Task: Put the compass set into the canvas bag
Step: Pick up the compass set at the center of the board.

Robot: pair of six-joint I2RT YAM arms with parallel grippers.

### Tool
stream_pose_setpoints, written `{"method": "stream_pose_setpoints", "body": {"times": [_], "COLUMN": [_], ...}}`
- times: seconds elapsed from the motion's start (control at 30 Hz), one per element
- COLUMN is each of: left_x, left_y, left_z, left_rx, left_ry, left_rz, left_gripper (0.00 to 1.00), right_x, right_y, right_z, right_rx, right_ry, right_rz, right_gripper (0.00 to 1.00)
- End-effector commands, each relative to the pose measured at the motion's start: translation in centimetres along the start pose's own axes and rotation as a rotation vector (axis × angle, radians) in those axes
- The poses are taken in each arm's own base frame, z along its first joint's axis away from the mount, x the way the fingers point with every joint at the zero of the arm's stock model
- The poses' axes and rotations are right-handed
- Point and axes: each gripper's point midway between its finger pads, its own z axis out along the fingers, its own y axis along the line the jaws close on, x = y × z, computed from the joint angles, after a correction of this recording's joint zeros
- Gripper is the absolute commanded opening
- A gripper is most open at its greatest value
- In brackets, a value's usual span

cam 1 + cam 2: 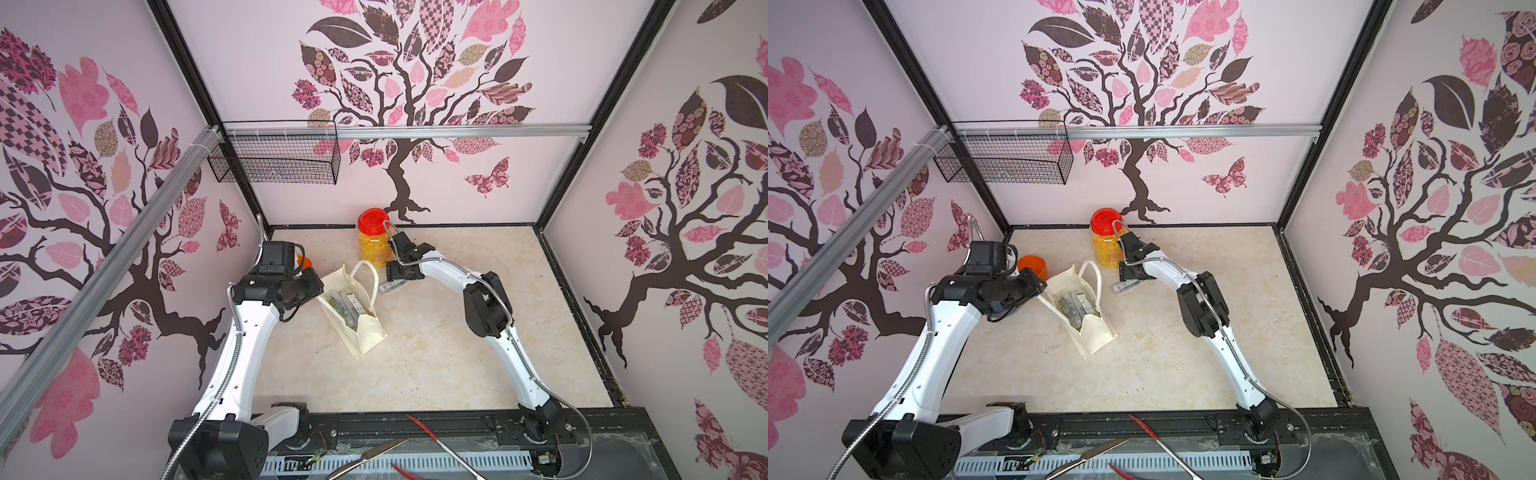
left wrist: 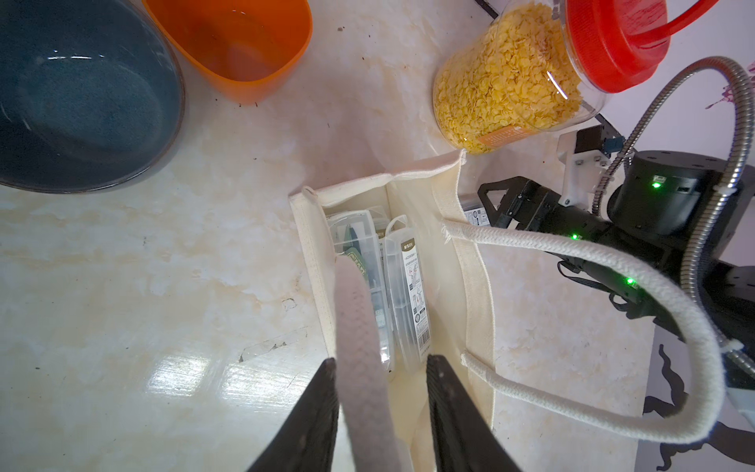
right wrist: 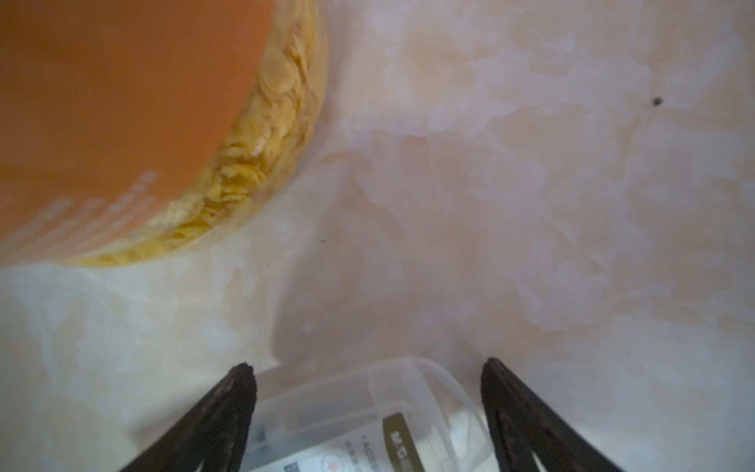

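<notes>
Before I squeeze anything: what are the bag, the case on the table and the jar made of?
Bag: woven cream cloth, matt, frayed where a handle joins; handles are braided cord. Case: clear, glossy, likely hard plastic; the table shows through its end. Jar: clear glossy wall, probably plastic, with yellow flakes visible inside; its red lid looks like moulded plastic.
</notes>
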Motion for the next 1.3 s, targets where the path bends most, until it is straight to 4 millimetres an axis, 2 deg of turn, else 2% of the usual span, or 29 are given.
{"method": "stream_pose_setpoints", "body": {"times": [0.0, 0.07, 0.13, 0.27, 0.4, 0.53, 0.67, 0.83, 1.1, 1.27], "left_x": [0.0, 0.0, 0.0, 0.1, 0.2, 0.1, 0.1, 0.4, 0.4, 0.6], "left_y": [0.1, 0.0, -0.1, 0.0, 0.0, -0.3, -0.3, -0.3, -0.6, -0.4], "left_z": [-0.2, -0.1, -0.2, -0.4, -0.3, -0.4, -0.6, -0.5, -0.4, -0.4], "left_rx": [0.007, 0.014, 0.017, 0.016, 0.018, 0.030, 0.033, 0.044, 0.061, 0.058], "left_ry": [-0.021, -0.016, -0.016, -0.020, -0.018, -0.018, -0.023, -0.021, -0.023, -0.022], "left_rz": [0.013, 0.010, 0.008, 0.006, 0.005, 0.005, 0.000, -0.008, -0.016, -0.014], "left_gripper": [0.40, 0.40, 0.40, 0.40, 0.40, 0.40, 0.40, 0.40, 0.40, 0.40], "right_x": [1.9, 2.8, 2.6, 3.0, 2.7, 1.8, 3.9, 5.9, 7.8, 7.8], "right_y": [-0.7, -1.1, -1.1, -1.4, -1.3, -1.7, -0.7, -1.1, -1.4, -1.5], "right_z": [-0.2, -0.6, -2.2, -3.9, -5.8, -7.5, -7.8, -6.8, -6.3, -6.6], "right_rx": [0.037, 0.040, 0.027, 0.006, -0.032, -0.004, -0.071, -0.062, -0.049, -0.041], "right_ry": [0.073, 0.093, 0.078, 0.062, 0.029, 0.024, 0.105, 0.134, 0.195, 0.182], "right_rz": [-0.062, -0.086, -0.105, -0.162, -0.227, -0.168, -0.061, 0.006, -0.020, -0.116], "right_gripper": [0.88, 0.88, 0.89, 0.89, 0.92, 0.94, 0.93, 0.88, 0.80, 0.72]}}
